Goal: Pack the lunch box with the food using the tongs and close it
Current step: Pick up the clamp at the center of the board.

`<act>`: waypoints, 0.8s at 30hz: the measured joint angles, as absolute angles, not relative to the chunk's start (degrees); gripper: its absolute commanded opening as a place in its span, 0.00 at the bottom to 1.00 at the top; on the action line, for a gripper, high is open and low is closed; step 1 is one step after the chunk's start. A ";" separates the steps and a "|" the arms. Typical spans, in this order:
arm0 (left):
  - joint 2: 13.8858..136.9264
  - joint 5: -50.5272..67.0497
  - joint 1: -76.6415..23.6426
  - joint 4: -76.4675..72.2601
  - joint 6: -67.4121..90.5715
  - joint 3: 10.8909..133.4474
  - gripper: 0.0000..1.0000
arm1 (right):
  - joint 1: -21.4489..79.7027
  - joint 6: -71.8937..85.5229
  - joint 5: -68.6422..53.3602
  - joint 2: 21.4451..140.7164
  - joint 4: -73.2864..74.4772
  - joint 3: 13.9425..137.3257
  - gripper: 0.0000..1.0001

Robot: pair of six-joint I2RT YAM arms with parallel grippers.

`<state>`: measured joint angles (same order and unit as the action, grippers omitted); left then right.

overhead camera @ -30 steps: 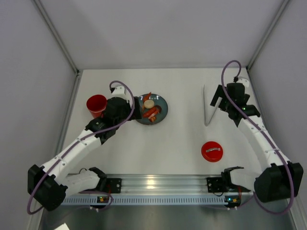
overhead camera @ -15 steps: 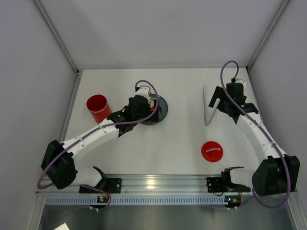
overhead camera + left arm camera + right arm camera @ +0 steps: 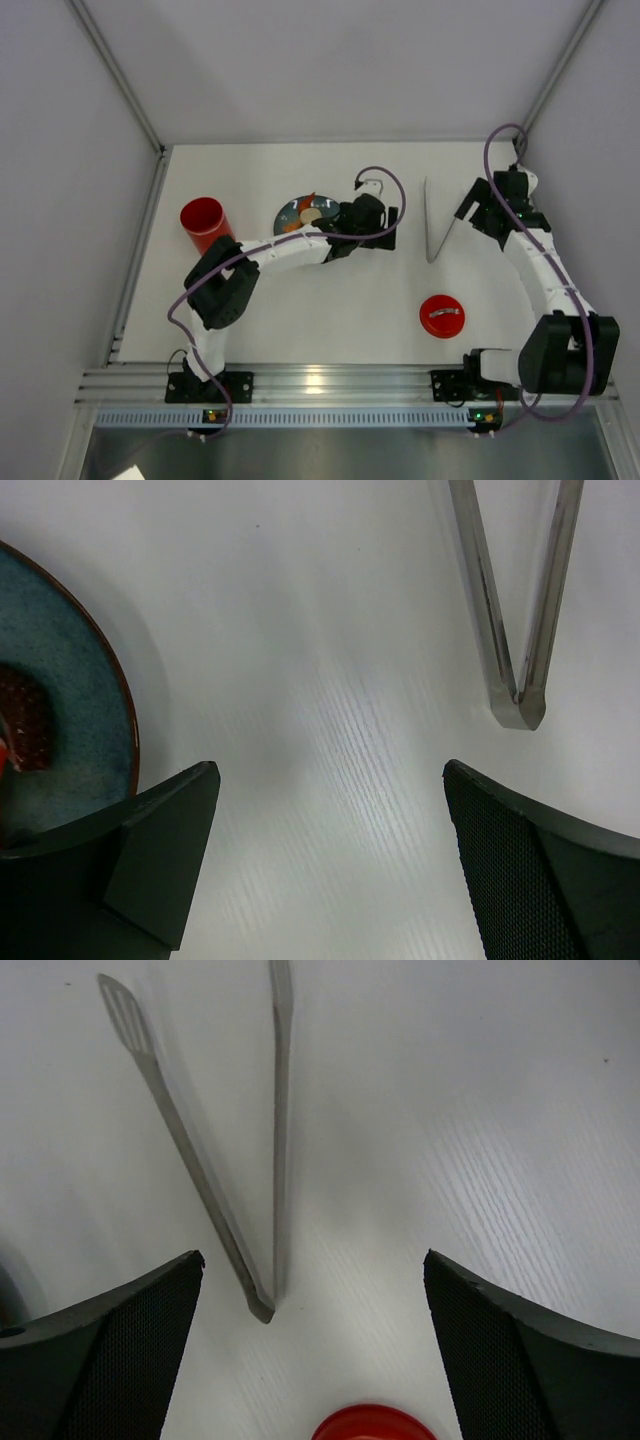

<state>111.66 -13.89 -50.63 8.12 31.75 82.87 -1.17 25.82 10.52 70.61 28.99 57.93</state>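
The silver tongs point(image 3: 436, 225) lie flat on the table at the right, their joined end point(image 3: 262, 1308) pointing toward me. My right gripper point(image 3: 468, 211) hovers open just right of them, with nothing between its fingers point(image 3: 150, 1310). My left gripper point(image 3: 391, 227) is stretched far across, open and empty, between the plate and the tongs point(image 3: 516, 620). The food point(image 3: 306, 210) sits on the blue-grey plate point(image 3: 285, 222); one red-brown piece point(image 3: 25, 720) shows in the left wrist view. The red lunch box point(image 3: 203, 222) stands open-topped at the left.
The flat red lid point(image 3: 441, 316) lies right of centre near the front and shows at the bottom edge of the right wrist view point(image 3: 370, 1423). The plate's rim point(image 3: 110, 695) is just left of the left finger. Grey walls enclose the table on three sides.
My left arm has swept right from beside the lunch box, over the plate, to the gap before the tongs. My right gripper has shifted slightly down and right.
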 measured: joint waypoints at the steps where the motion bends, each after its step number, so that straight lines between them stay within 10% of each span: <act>1: 112.27 -13.76 -50.85 8.16 32.14 82.87 0.99 | -2.04 26.22 10.39 72.73 28.77 57.98 0.86; 24: 103.13 -12.43 -51.27 8.21 32.42 77.95 0.99 | -2.87 28.99 8.97 110.80 26.13 77.43 0.22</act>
